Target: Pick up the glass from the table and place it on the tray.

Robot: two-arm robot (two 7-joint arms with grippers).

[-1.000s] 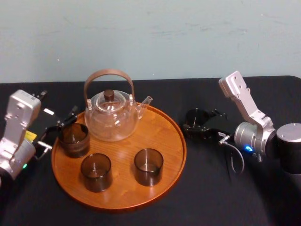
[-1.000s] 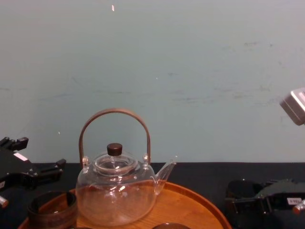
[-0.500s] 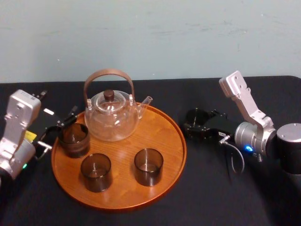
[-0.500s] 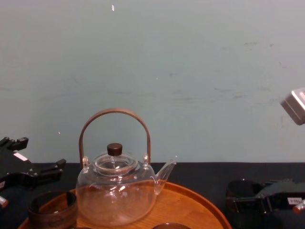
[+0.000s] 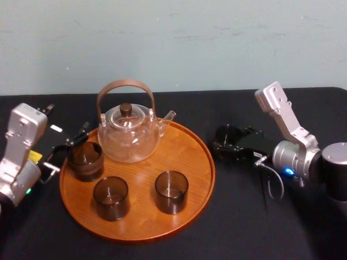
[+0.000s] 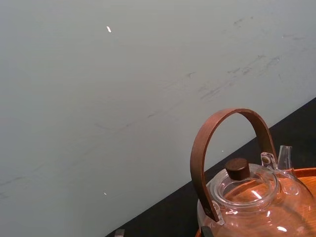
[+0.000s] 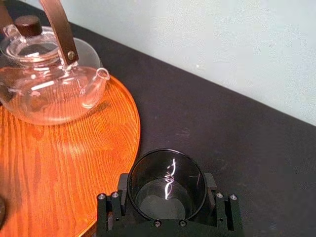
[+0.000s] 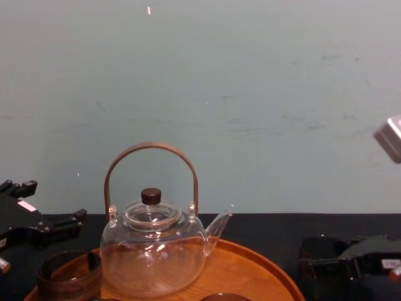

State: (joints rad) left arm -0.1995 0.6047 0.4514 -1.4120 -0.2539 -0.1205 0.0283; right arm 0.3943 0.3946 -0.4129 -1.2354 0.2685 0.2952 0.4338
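Note:
The glass [image 5: 226,134], dark and smoky, stands on the black table just right of the tray [image 5: 201,142]. My right gripper [image 5: 228,143] is shut on the glass, a black finger on each side; the right wrist view shows the glass [image 7: 167,183] held in the gripper [image 7: 167,193] beside the tray's rim [image 7: 129,123]. The round orange-brown wooden tray carries three other dark glasses [image 5: 171,190] and a clear teapot [image 5: 129,132]. My left gripper [image 5: 69,149] stands open at the tray's left edge, its fingers empty behind the leftmost glass [image 5: 85,160].
The teapot has a tall brown hoop handle [image 8: 151,150] and its spout points toward the right arm. A bare patch of tray [image 5: 184,154] lies between the teapot and the right rim. Black tablecloth [image 5: 238,216] spreads in front, with a pale wall behind.
My right arm has shifted slightly to the right, the glass moving a little with it. The left arm and the things on the tray have not moved.

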